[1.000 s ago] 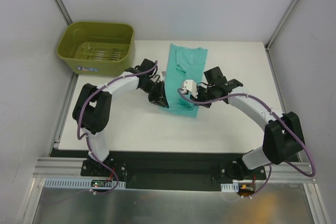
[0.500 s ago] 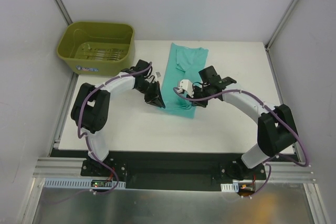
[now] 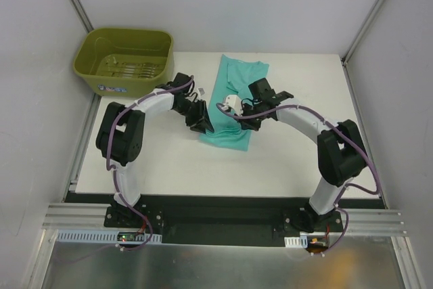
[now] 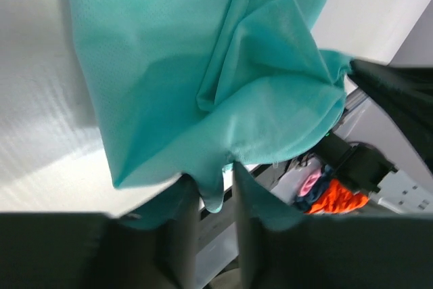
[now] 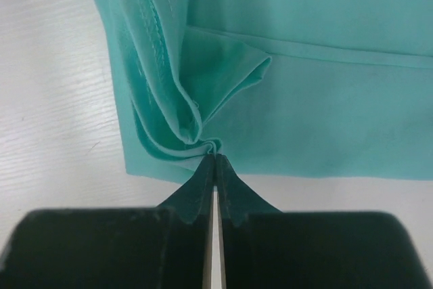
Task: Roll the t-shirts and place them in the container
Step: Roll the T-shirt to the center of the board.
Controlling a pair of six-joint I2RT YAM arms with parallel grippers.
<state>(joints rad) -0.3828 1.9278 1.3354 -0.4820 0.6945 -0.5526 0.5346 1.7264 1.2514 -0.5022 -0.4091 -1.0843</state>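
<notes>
The shirt (image 3: 240, 82) lies on the table (image 3: 298, 160), to the right of the tub (image 3: 88, 65). It is folded into one long strip. The far end sits level with the tub. The near end reaches down past the tub, toward the arms.

The folding part looks done. The rolling part looks like it has only just begun. I see no tight roll anywhere. The near end is just bunched up and lifted a little off the table. The rest of the strip lies flat.

The right gripper (image 5: 214, 159) is on the side of the strip away from the tub. Its two fingers are pressed tight together, and they pinch a small wad of shirt layers at the edge.

The left gripper (image 4: 216, 194) is on the side of the strip nearer the tub. Its fingers stand a little apart. A corner of the shirt hangs down in the gap between them. The gap looks wider than the cloth, so I think this grip is loose or letting go.

What is left is nearly the whole job. The near end has to be turned over onto the strip. Then it has to be rolled up, turn by turn, to the far end. The tub has no shirt in it.
</notes>
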